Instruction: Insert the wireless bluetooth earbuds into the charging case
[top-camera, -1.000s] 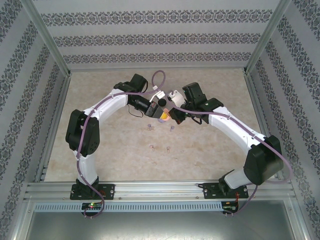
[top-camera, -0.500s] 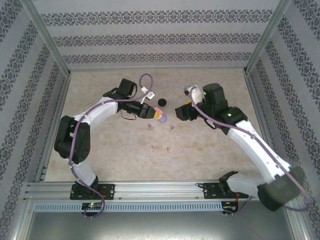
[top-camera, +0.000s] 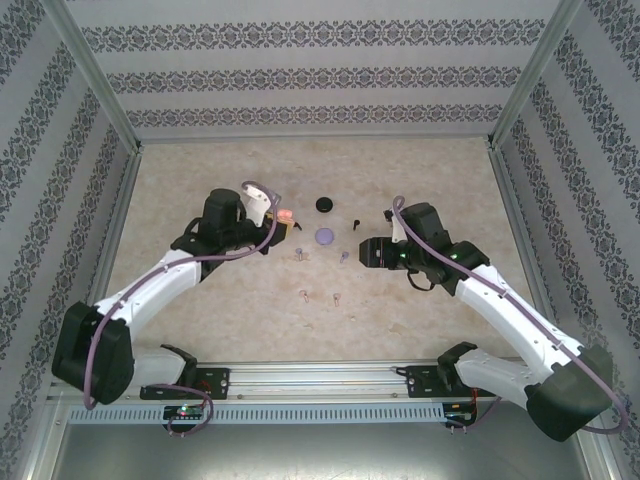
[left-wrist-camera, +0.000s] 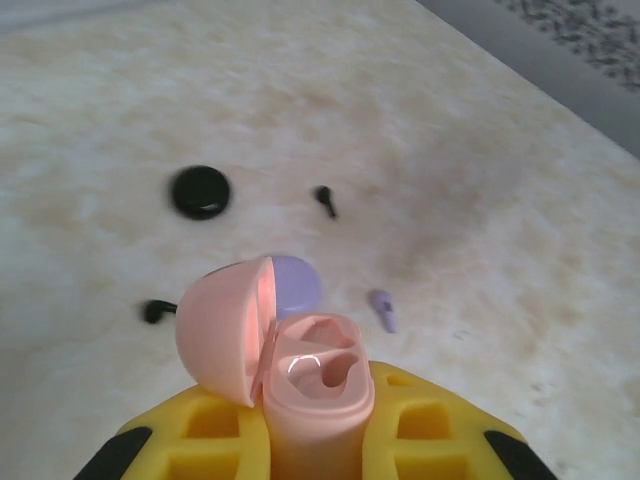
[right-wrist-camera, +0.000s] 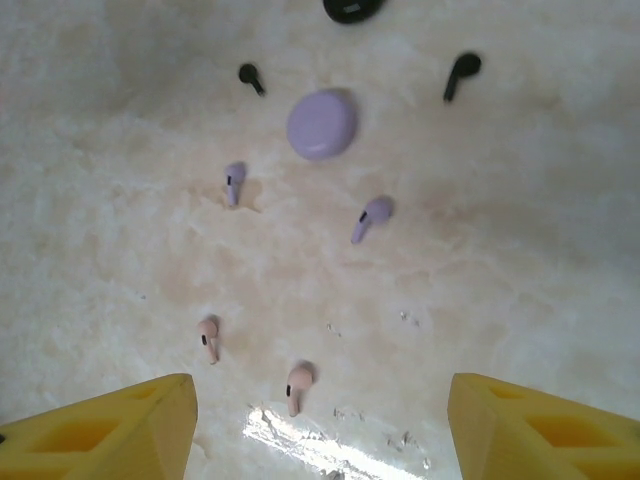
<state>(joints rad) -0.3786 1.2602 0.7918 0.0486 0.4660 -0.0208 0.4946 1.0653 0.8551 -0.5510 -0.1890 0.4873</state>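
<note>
My left gripper (left-wrist-camera: 318, 425) is shut on a pink charging case (left-wrist-camera: 315, 365), which stands upright between the yellow fingers with its lid (left-wrist-camera: 225, 330) hinged open and both sockets empty. From above, that gripper (top-camera: 285, 224) sits left of centre. My right gripper (right-wrist-camera: 320, 430) is open and hangs above the table, with nothing between its fingers. Below it lie two pinkish earbuds (right-wrist-camera: 208, 337) (right-wrist-camera: 299, 384). Two pale purple earbuds (right-wrist-camera: 234, 181) (right-wrist-camera: 372, 216) lie farther off, and beyond them two black ones (right-wrist-camera: 251, 76) (right-wrist-camera: 462, 73).
A shut purple case (right-wrist-camera: 322, 123) lies flat among the buds, just beyond the pink case (left-wrist-camera: 298, 280). A black case (top-camera: 323, 204) lies farther back. Patterned walls and metal posts enclose the beige table (top-camera: 440, 180).
Both grippers were together at the pink case. The right one opened, let go and drew back over the buds. The left arm pulled left and nearer, carrying the open case.
</note>
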